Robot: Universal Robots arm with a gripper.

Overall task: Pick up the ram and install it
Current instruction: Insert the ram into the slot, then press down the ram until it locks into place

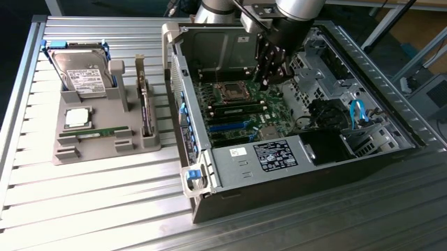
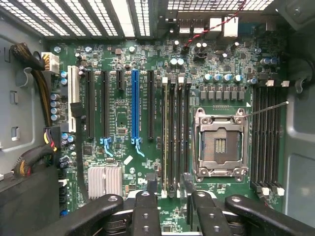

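Our pincer (image 2: 167, 206) hung spread and empty over the motherboard (image 2: 147, 113); the ram (image 1: 94, 134) stood in one of its slots.

A ribbed metal table (image 1: 104, 209) of silver slats carries everything here. On it, toward the exterior view's left, sits a grey parts holder (image 1: 104, 149). Just beside that, toward the right, lies an open computer case (image 1: 293, 172), side panel off, its motherboard facing up.

Silver-jointed arm (image 1: 297, 8) carries a black, screw-studded claw (image 1: 274, 70).
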